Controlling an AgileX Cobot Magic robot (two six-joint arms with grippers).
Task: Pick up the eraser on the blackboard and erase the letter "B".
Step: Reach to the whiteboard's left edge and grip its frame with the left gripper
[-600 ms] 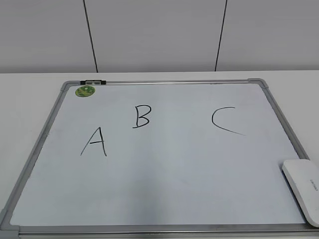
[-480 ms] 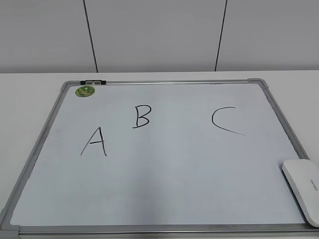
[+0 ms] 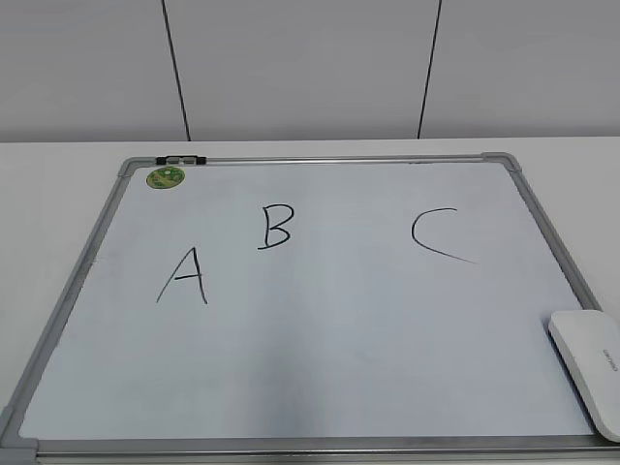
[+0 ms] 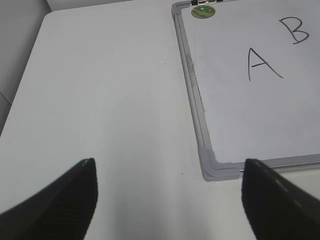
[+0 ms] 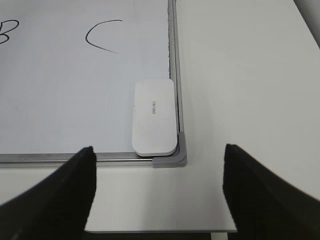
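Observation:
The blackboard (image 3: 320, 329) is a white board in a silver frame, lying flat on the white table. The black letter "B" (image 3: 276, 226) is near its upper middle, between an "A" (image 3: 184, 277) and a "C" (image 3: 438, 235). The white eraser (image 3: 591, 368) lies on the board's near right corner; it also shows in the right wrist view (image 5: 154, 116). My right gripper (image 5: 157, 172) is open and empty, just in front of that corner. My left gripper (image 4: 167, 187) is open and empty, over bare table by the board's near left corner (image 4: 212, 167). Neither gripper shows in the exterior view.
A green round sticker (image 3: 166, 177) and a small black clip (image 3: 181, 159) sit at the board's far left corner. The table's near edge (image 5: 160, 231) lies right below my right gripper. A wall of grey panels stands behind the table.

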